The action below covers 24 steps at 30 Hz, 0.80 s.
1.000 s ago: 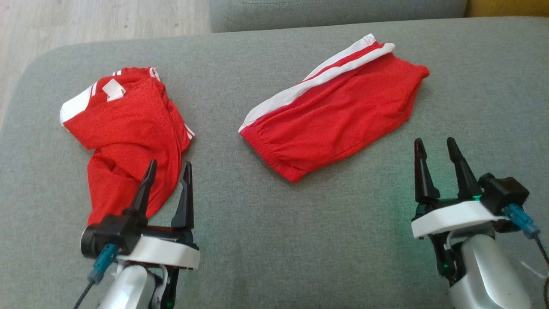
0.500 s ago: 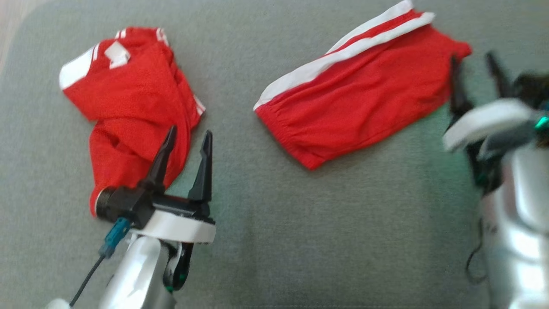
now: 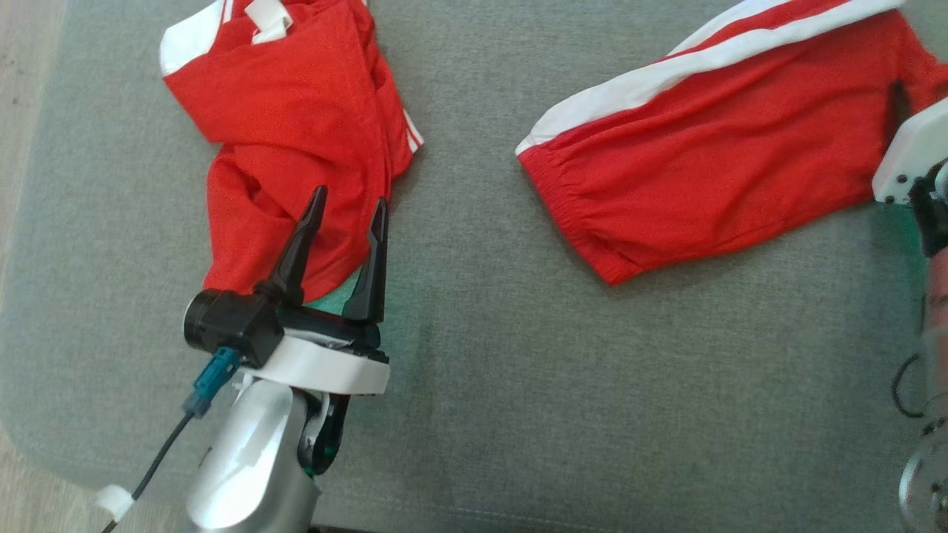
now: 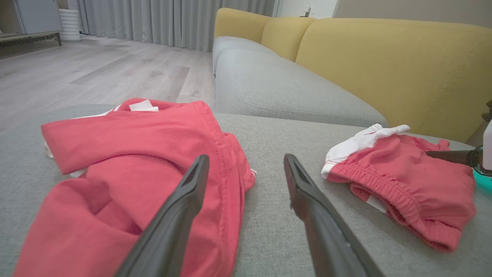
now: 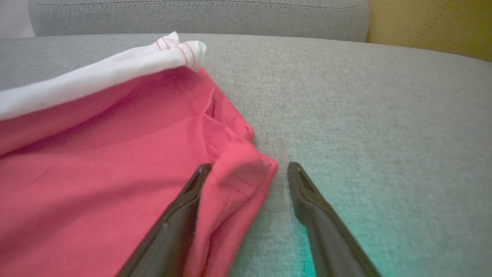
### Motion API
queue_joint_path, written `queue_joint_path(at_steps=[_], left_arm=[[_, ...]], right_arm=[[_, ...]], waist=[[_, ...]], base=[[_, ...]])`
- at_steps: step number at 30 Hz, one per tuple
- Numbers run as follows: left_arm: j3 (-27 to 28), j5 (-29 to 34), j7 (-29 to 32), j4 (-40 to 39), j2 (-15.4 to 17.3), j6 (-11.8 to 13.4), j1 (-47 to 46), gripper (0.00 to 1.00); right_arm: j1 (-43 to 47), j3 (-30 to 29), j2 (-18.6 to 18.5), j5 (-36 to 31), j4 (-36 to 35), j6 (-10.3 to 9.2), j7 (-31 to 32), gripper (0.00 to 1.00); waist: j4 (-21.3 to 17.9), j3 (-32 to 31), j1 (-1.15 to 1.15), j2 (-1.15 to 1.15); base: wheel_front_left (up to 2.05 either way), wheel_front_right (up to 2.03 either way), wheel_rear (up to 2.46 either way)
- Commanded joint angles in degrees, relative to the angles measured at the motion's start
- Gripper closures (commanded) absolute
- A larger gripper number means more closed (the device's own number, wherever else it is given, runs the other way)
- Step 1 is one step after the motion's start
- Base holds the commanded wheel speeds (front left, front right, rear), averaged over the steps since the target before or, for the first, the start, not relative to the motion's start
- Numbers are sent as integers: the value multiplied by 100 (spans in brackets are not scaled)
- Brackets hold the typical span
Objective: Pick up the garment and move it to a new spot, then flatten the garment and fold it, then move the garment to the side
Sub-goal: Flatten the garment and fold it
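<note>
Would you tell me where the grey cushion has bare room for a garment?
The widest bare patch of the cushion lies between the flat shorts and its near edge, from the left gripper to the right gripper. A narrower strip separates the shorts and the crumpled garment. Crowded: the crumpled garment's near end and the shorts' right corner, by the grippers.

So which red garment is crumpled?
The red garment on the left, bunched by the left hand; the red shorts on the right lie flat.

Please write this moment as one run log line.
left jaws: open, at edge of crumpled garment | right jaws: open, at corner of flat garment | held: nothing | surface: grey cushion
</note>
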Motion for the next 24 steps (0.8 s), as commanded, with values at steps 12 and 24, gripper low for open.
queue_joint_path(at_steps=[12, 24], left_arm=[[422, 203, -29, -57, -17, -65, -81, 0], [550, 313, -29, -15, -35, -83, 59, 0]], right_arm=[[-506, 221, -81, -51, 1107, -11, -150, 100], [-192, -209, -1095, 429, 1384, -11, -879, 100]], waist=[[-114, -68, -1, 0], [-456, -470, -1, 0]], base=[[0, 0, 0], [0, 0, 0]])
